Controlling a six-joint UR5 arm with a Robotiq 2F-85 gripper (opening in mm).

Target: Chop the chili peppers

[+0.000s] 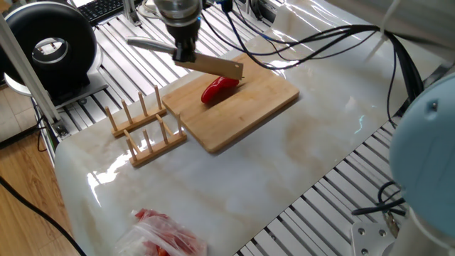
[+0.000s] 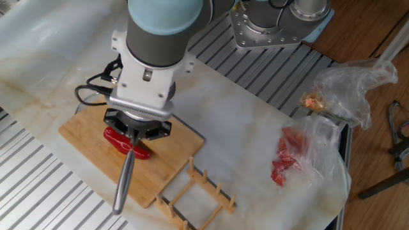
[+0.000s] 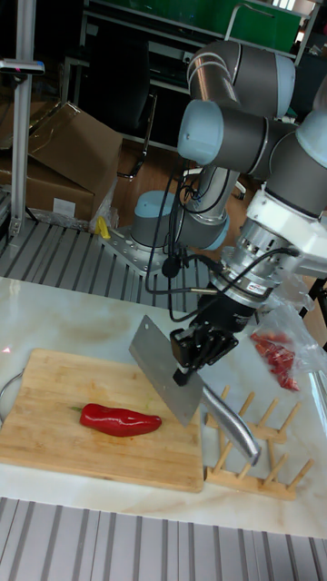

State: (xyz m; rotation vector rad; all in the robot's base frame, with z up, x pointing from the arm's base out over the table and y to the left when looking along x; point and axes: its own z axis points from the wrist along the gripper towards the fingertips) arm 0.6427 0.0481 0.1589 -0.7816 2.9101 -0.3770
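Pepper: one whole red pepper (image 3: 120, 420) lies on its side on the board, uncut, short dark stem at one end; from the tall view it sits toward the middle, lengthwise along the board.
Board: bamboo board (image 1: 263, 99) flat on the marble table (image 1: 313, 156), one edge just beside the rack.
Knife: a cleaver (image 3: 163, 369) with a steel handle (image 2: 123, 185); the blade is tilted, edge down, and hangs above the pepper's rack-side end. In the tall view a gap shows between edge and pepper; in one fixed view the blade overlaps the pepper's top, so contact there is hard to judge, though it looks clear.
Gripper: the gripper (image 3: 202, 347) is clenched on the knife where blade meets handle, the handle sticking out behind it toward the rack.
Rack: wooden peg rack (image 1: 142, 128) on the table beside the board, pegs upright, nothing in it.
Bag: clear plastic bag (image 2: 300, 156) with red showing through, on the table well apart from the board, near the table's edge; its contents are too blurred to make out.
Second bag: another crumpled clear bag (image 2: 348, 89) just past the first, something orange inside.
Arm: the arm (image 2: 153, 57) comes down over the board, cables looped at its wrist.
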